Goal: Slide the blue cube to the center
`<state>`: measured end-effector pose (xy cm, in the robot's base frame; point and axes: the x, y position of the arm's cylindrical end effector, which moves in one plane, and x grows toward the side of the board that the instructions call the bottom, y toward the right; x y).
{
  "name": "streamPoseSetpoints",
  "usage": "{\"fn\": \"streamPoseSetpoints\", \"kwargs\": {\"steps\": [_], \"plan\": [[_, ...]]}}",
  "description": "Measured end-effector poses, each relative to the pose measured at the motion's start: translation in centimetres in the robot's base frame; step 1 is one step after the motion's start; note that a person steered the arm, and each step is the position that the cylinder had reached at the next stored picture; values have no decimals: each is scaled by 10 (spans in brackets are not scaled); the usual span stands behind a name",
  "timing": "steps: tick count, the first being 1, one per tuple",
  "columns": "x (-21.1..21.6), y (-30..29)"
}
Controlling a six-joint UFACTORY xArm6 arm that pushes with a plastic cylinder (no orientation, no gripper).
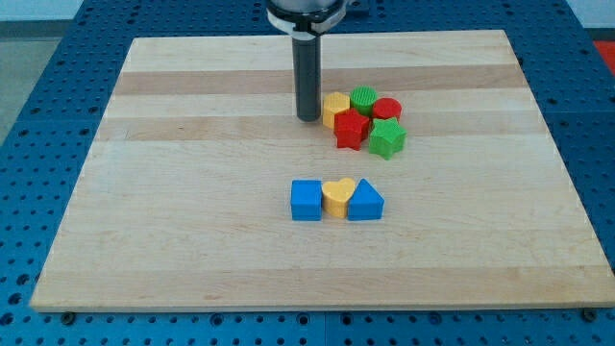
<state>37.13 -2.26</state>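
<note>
The blue cube (306, 200) lies a little below the middle of the wooden board (173, 192). It touches a yellow heart block (336, 197) on its right, and a blue triangular block (365, 201) touches the heart's right side, so the three form a row. My tip (307, 117) rests on the board well above the blue cube, just left of a cluster of blocks and apart from the row.
The cluster at the upper right of the middle holds a yellow block (334, 109), a green round block (364, 99), a red round block (386, 110), a red star block (351, 129) and a green star block (386, 138). Blue perforated table surrounds the board.
</note>
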Motion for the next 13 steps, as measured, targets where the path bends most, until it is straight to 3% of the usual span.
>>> {"fn": "streamPoseSetpoints", "kwargs": {"steps": [5,7,11,13], "plan": [[172,-37],[173,-6],[87,-2],[110,21]]}}
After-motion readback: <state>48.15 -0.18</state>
